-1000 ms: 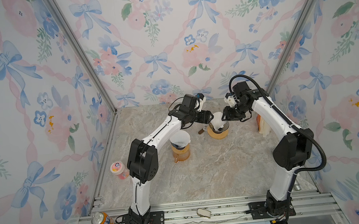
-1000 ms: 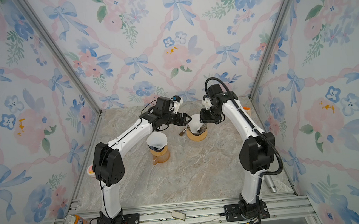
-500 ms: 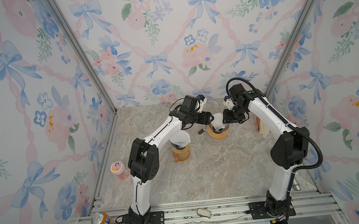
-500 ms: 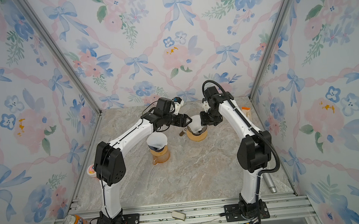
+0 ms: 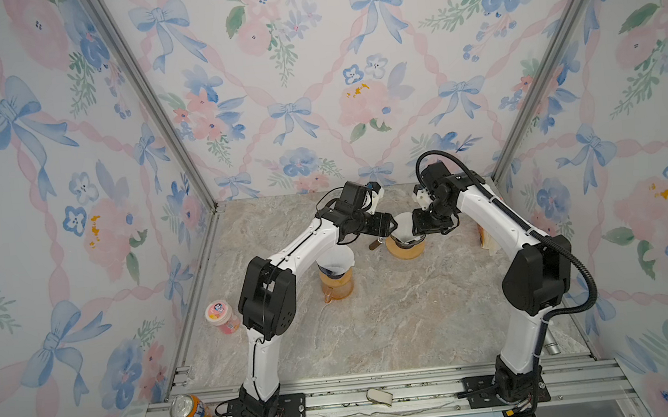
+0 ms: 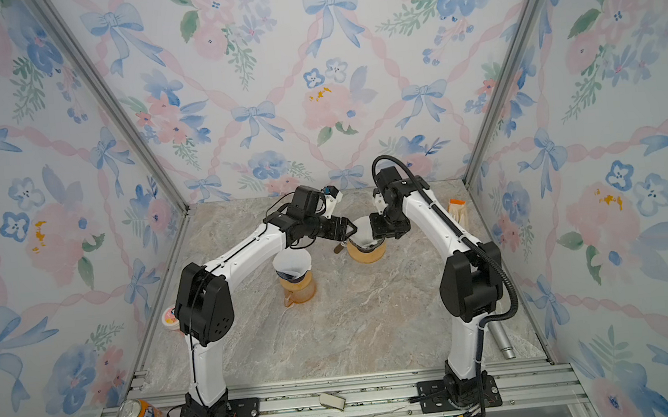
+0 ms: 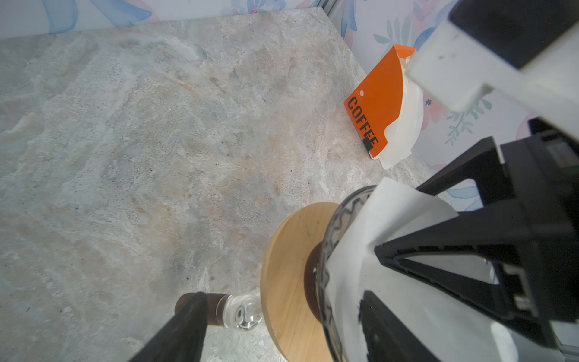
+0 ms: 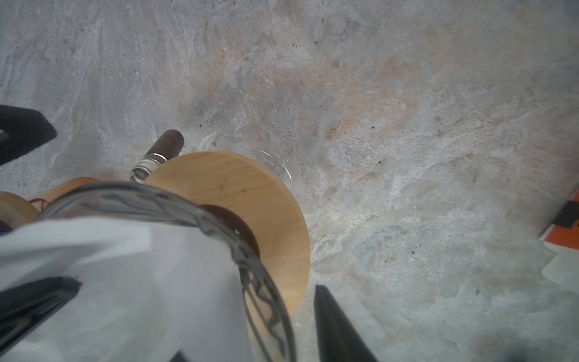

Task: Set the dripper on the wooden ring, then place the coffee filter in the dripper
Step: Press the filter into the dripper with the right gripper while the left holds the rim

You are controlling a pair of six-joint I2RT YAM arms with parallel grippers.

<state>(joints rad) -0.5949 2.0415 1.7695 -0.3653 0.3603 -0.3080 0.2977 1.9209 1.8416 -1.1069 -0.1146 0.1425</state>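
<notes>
Coffee filter (image 7: 385, 219) of white folded paper already down inside clear ribbed-glass dripper (image 8: 244, 188) with round wooden collar, upper edge proud of the rim: seating judged the step in hand. Left gripper (image 7: 280, 299) and right gripper (image 8: 194, 285) both spread, one finger of each inside the paper, the other outside the glass, pinching nothing. Next, likely: press paper flush to the wall, then withdraw gently.

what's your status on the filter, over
Left gripper open, right gripper open, each with one finger inside the dripper. Coffee filter in it, edge above the rim. Nothing in the way.
</notes>
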